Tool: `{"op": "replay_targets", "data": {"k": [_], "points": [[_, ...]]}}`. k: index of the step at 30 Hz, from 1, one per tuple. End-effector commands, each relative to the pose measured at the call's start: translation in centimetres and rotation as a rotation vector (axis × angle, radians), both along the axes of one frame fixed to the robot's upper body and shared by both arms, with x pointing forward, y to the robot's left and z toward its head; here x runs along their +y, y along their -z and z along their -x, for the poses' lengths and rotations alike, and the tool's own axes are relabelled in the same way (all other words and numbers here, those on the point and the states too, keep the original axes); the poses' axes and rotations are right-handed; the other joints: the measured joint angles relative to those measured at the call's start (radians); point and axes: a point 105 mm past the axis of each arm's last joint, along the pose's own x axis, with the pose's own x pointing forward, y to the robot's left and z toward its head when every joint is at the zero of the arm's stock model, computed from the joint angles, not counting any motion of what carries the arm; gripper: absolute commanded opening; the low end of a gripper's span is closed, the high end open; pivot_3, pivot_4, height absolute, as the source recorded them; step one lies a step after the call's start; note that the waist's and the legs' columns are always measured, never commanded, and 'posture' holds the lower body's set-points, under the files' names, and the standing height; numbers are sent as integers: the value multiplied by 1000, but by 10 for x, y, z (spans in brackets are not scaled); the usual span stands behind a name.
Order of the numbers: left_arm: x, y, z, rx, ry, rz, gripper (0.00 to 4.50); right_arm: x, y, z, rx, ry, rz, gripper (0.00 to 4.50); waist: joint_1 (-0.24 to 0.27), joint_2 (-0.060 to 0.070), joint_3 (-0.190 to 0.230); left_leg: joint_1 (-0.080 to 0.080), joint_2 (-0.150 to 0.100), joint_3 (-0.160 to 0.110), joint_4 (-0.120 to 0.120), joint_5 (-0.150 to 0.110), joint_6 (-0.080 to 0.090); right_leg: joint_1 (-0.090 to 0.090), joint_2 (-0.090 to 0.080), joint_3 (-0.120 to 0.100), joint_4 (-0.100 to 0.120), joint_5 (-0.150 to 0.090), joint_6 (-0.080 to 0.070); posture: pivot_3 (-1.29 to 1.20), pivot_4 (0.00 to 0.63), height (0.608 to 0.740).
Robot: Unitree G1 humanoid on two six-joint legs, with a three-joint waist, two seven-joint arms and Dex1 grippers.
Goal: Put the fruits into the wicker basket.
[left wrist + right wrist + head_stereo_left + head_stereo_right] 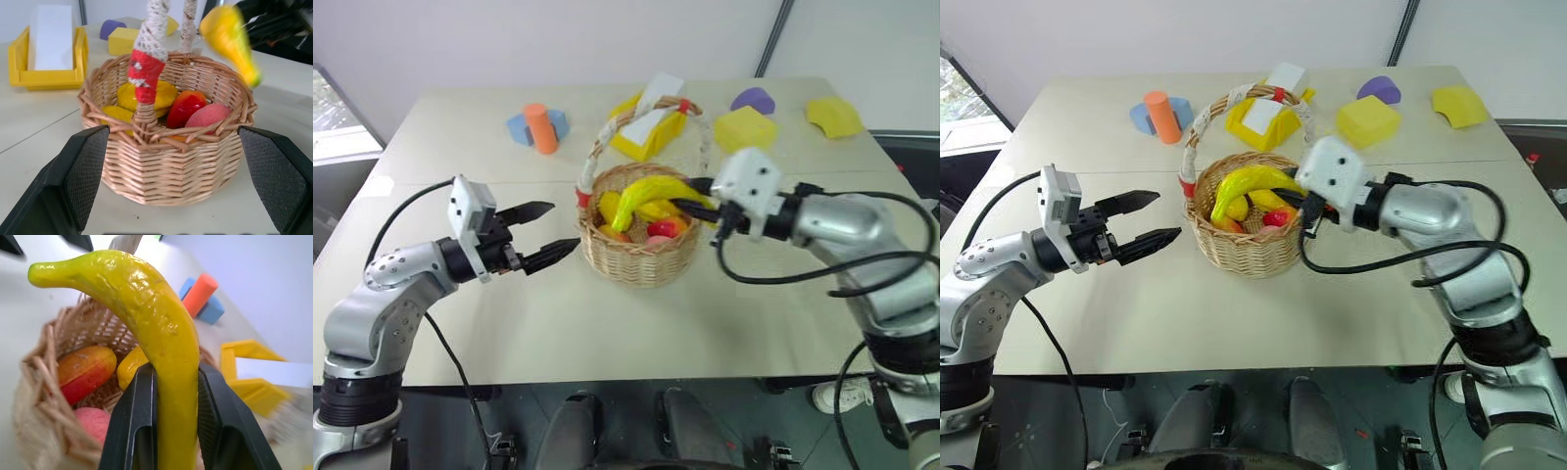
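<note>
Gripping the banana (161, 333) between its two black fingers (134, 426), the right claw (690, 208) hung over the wicker basket (636, 257), the long curved fruit arching above the basket's open mouth with its tip pointing toward the near left rim. Inside the basket lay several other fruits: a lumpy yellow lemon (149, 94), a red-and-orange fruit (186, 107), and a pink-red fruit (208, 117) beside it. The basket stood near the middle of the pale bench (607, 333), its tall handle (607, 137) wrapped in pale cloth with a red band (143, 73) at the near end.

The left claw (546, 233) hovered just beside the basket on the robot's left, spread wide and holding nothing, its fingers (80, 171) level with the woven wall.

Farther back on the bench sat a yellow tray (22, 68) carrying a white slab (51, 36), an orange cylinder (541, 128) against blue blocks (519, 128), a purple block (753, 100), and two yellow foam blocks (744, 127).
</note>
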Motion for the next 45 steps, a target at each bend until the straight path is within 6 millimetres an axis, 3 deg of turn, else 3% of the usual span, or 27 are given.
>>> {"op": "replay_targets", "data": {"k": [1,7,13,17,19,22,25,28,34,40,43,45], "points": [[0,-14,7,-64,-2,7,4500,7,-10,-1,-47,-12,39,484,-1,0,0,0,0,0,0,0,0,0,0,0,0,0,0,0,150,740],[-5,-14,12,-65,5,21,4500,17,-6,-7,-47,-26,101,484,-6,0,0,0,0,0,-1,0,0,0,0,0,0,0,0,0,150,740],[-8,-15,12,-69,13,28,4500,21,-17,-9,-95,-22,74,3291,-4,0,0,1,0,0,-1,0,0,0,0,0,0,0,0,0,150,740],[-10,-16,11,-70,21,32,4500,14,-31,5,-123,-62,39,3291,-2,0,0,0,0,0,-1,0,0,0,0,0,0,0,0,0,150,740],[-12,-17,11,-73,30,34,4500,5,-44,22,-131,-123,-32,3291,1,0,0,0,0,-1,-1,0,0,0,0,0,0,0,0,0,150,740],[-14,-18,11,-76,42,37,4500,-18,-51,34,-60,-108,-149,3291,1,0,0,0,0,-1,-1,-1,1,1,0,-1,-1,0,0,0,150,740],[-15,-18,11,-75,49,42,4500,-45,-44,28,8,13,-244,3291,-1,-1,0,1,0,-1,-1,-1,1,1,0,-1,-1,0,0,0,150,740],[-17,-18,10,-71,59,51,4500,-51,-31,19,50,84,-363,3291,-10,0,0,1,1,-1,-1,-1,1,1,0,0,0,0,0,0,150,740],[-23,-20,8,-77,82,66,4500,-50,-6,-23,90,269,-578,3291,-8,0,0,2,1,0,-1,0,0,1,2,0,1,0,0,0,150,740],[-26,-22,9,-91,87,71,4500,-41,10,-46,124,319,-653,3291,-5,0,0,1,1,0,-1,0,0,0,2,0,1,0,0,0,150,740],[-26,-22,11,-93,81,72,4500,-41,10,-46,134,305,-673,2490,-4,0,0,1,1,0,-1,0,0,0,2,0,1,0,0,0,150,740],[-26,-22,12,-92,80,72,4500,-42,8,-44,132,293,-684,1586,-4,0,0,1,1,0,-1,0,0,0,2,0,1,0,0,0,150,740]]}}
